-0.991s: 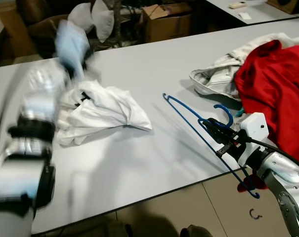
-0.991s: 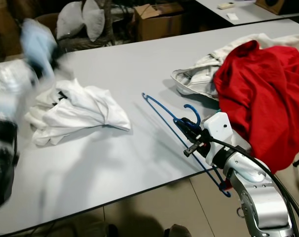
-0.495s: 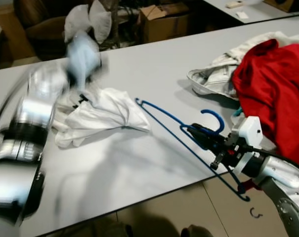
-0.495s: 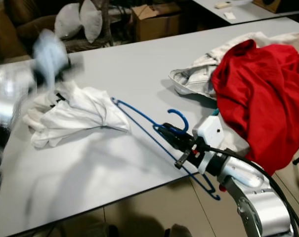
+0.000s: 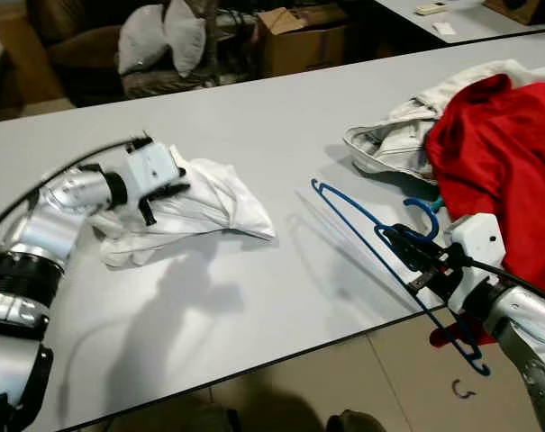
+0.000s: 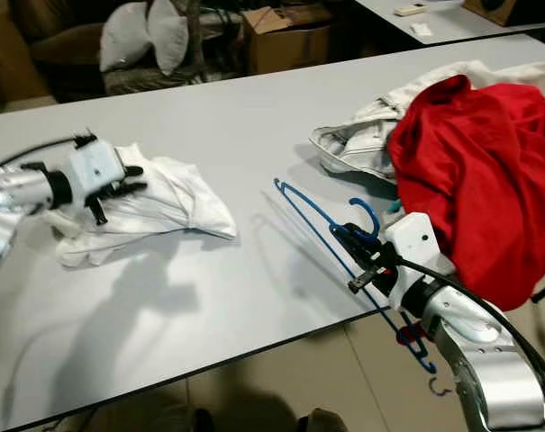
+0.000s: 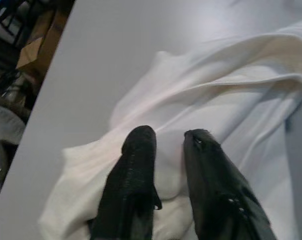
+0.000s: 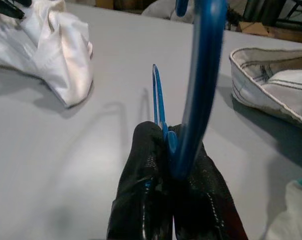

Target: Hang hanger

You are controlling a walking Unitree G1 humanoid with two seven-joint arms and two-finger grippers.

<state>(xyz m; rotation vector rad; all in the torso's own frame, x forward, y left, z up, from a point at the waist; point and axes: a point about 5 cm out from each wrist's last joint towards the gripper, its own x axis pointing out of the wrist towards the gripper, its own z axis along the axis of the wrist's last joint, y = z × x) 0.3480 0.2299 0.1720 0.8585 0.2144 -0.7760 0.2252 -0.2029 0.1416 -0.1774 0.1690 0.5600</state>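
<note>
Right wrist view: right gripper (image 8: pixel 168 150) clamped on the blue hanger (image 5: pixel 362 216) near its hook, the frame angled out over the table (image 5: pixel 281 108) edge (lower end hangs past the rim). Left gripper (image 7: pixel 168 145) hovers above the white shirt (image 5: pixel 218 193), fingers (image 7: pixel 136 165) slightly parted, holding nothing yet. Red garment (image 5: pixel 497 153) lies just beside the right arm. Risk: the thin wire may twist in the grip, or snag the red cloth on lifting.

Grey table (image 5: pixel 281 117) carries crumpled white garment (image 5: pixel 209 198), red garment (image 5: pixel 497 144) over pale jacket (image 5: pixel 389 144); beyond it, cardboard box (image 5: pixel 304 36), possibly cushions (image 5: pixel 164 36).
</note>
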